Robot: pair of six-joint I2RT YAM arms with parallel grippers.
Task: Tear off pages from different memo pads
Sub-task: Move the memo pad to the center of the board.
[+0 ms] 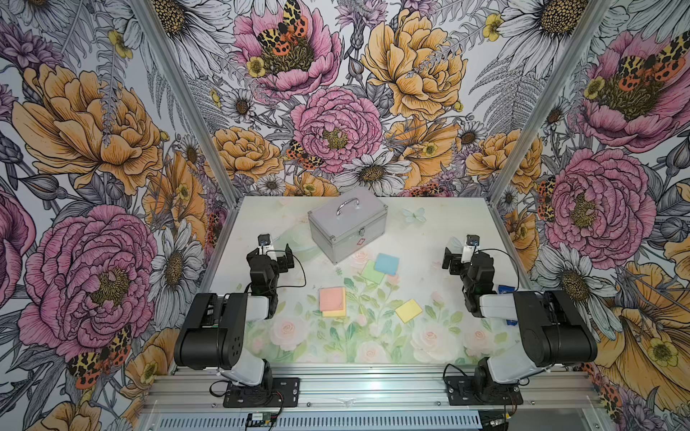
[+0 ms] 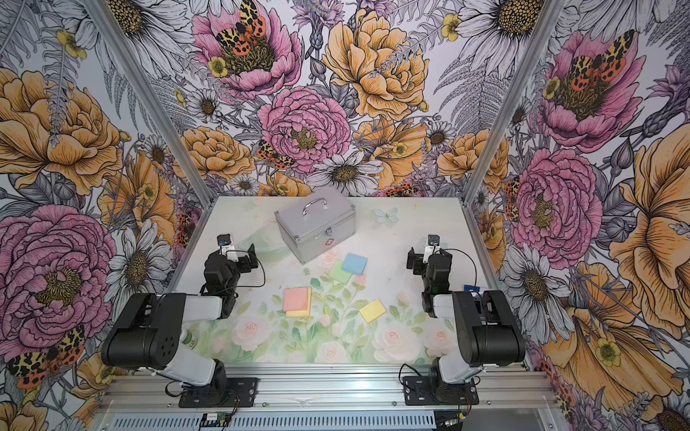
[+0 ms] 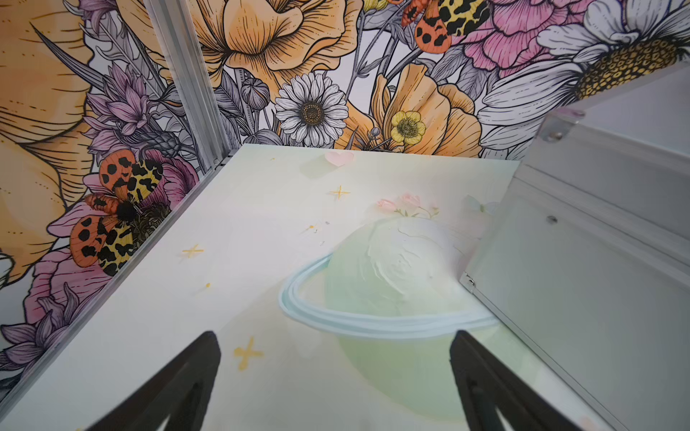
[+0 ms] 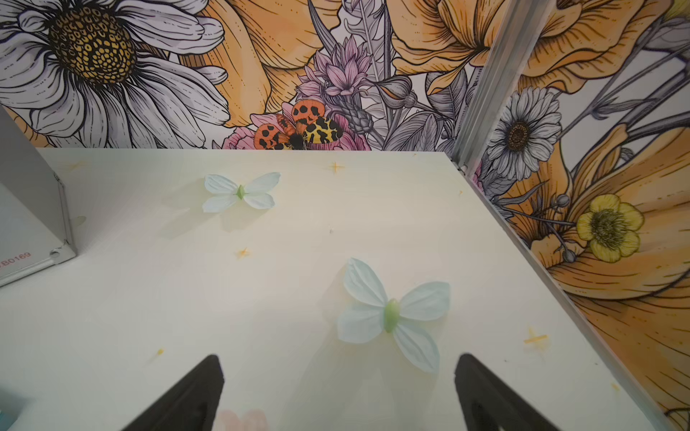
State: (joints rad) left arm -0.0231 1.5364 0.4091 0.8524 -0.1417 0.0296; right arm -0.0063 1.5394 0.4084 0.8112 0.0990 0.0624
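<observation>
Filling the floor of the booth, the pale printed table (image 1: 440,231) is seen with every task item laid out on it and nothing picked up. Toward the far wall the silver case (image 1: 347,224) is parked, lid shut, handle up.

Either side of it, both arms are folded back. The left gripper (image 3: 334,337) is shown spread wide and empty in its wrist view, aimed at the far corner beside the case. The right gripper (image 4: 336,358) is likewise spread wide, with only bare table between its fingers.

And now the memo pads: only a corner of the blue one is caught by either wrist camera, since all are lying on the near side of the grippers, in the strip between the two arms. A salmon-pink pad (image 1: 331,298) is stacked slightly askew on a yellow pad (image 1: 334,314), closest to the left arm. A blue pad (image 1: 387,263) is laid overlapping a green pad (image 1: 369,274) just off the case's near corner, a touch nearer the right arm. A lone yellow square (image 1: 408,310) is set apart, turned cornerwise, on the right arm's side; pad or loose page cannot be told.

No tearing is judged to have begun. A swing inward and back toward the near edge would be called for, with the left gripper better placed for the salmon-pink stack.
</observation>
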